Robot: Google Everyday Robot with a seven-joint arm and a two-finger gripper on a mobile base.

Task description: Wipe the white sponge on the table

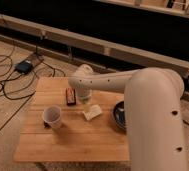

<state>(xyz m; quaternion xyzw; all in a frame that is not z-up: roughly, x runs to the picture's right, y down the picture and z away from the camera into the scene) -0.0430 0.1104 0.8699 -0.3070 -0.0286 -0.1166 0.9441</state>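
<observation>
I have the arm (153,110) reaching in over the far right of the table (68,145). The wrist is bent downward so the gripper (85,97) hangs low over the middle of the top, between the bar (70,95) and the sponge (92,113). The sponge lies flat on the wood, just beside the gripper on the near side; I cannot tell if they touch, or whether the gripper is spread or closed, since the wrist hides it. I judge the downward pose is meant to grasp the sponge for wiping. Its 2 close neighbours, bar and bowl (119,114), crowd it. The cup (52,116) stands apart, so the bare planks nearer me look safest for strokes.
</observation>
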